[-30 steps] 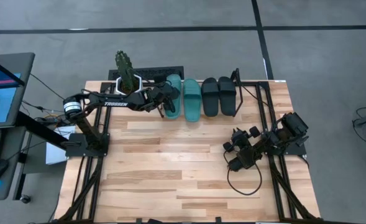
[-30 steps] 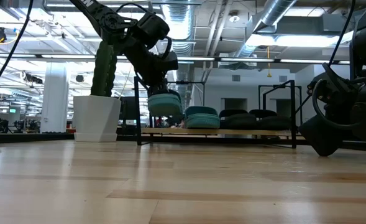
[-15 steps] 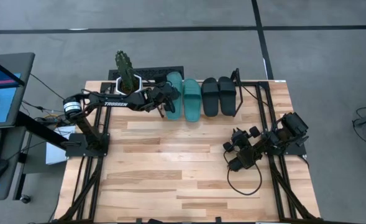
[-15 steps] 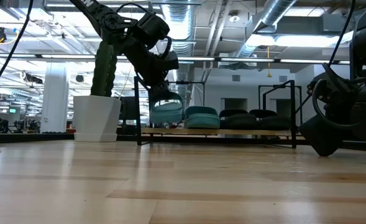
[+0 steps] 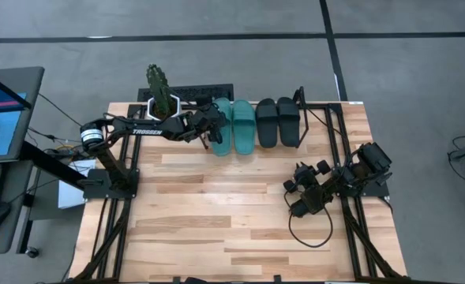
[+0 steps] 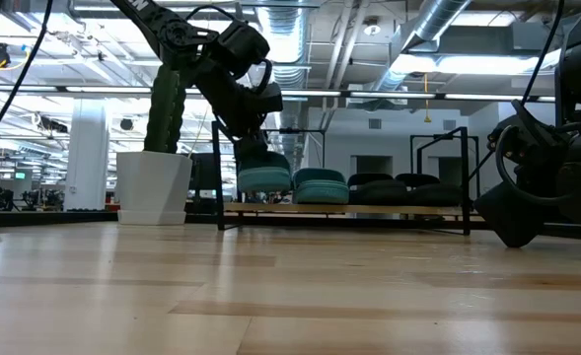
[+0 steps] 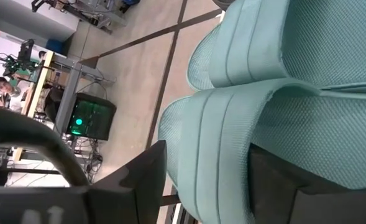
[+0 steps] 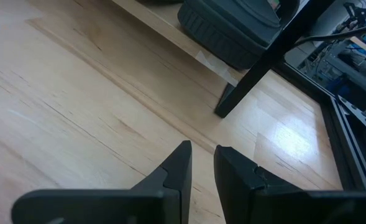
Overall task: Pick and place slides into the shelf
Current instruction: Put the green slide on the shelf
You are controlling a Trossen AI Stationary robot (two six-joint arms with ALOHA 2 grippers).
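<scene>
Four slides lie side by side on the low black shelf (image 5: 299,99) at the table's far edge: two teal-green (image 5: 221,118) (image 5: 244,126) and two black (image 5: 267,122) (image 5: 288,122). My left gripper (image 5: 213,131) reaches over the shelf's left end and is opening on the leftmost teal slide (image 6: 263,178), which stands level with the teal slide next to it (image 6: 320,183). My right gripper (image 5: 298,203) waits low at the table's right side, its fingers (image 8: 181,167) nearly together and empty. My left gripper is letting go of the leftmost teal slide's wide strap (image 7: 210,149). One finger (image 7: 139,177) is on the strap's outer side and the other (image 7: 276,180) is on the foot-opening side. The fingers slant down from the table's left. The slide sits on the shelf.
A cactus in a white pot (image 5: 159,99) stands just left of the shelf, close to my left arm. The shelf's upright bracket (image 8: 257,68) and a black slide (image 8: 232,25) show in the right wrist view. Bare wooden tabletop (image 5: 216,205) spreads in front of the shelf.
My left gripper has begun to let go of the teal slide. The slide, held above the shelf a second ago, now sits at the level of the other teal slide beside it.
</scene>
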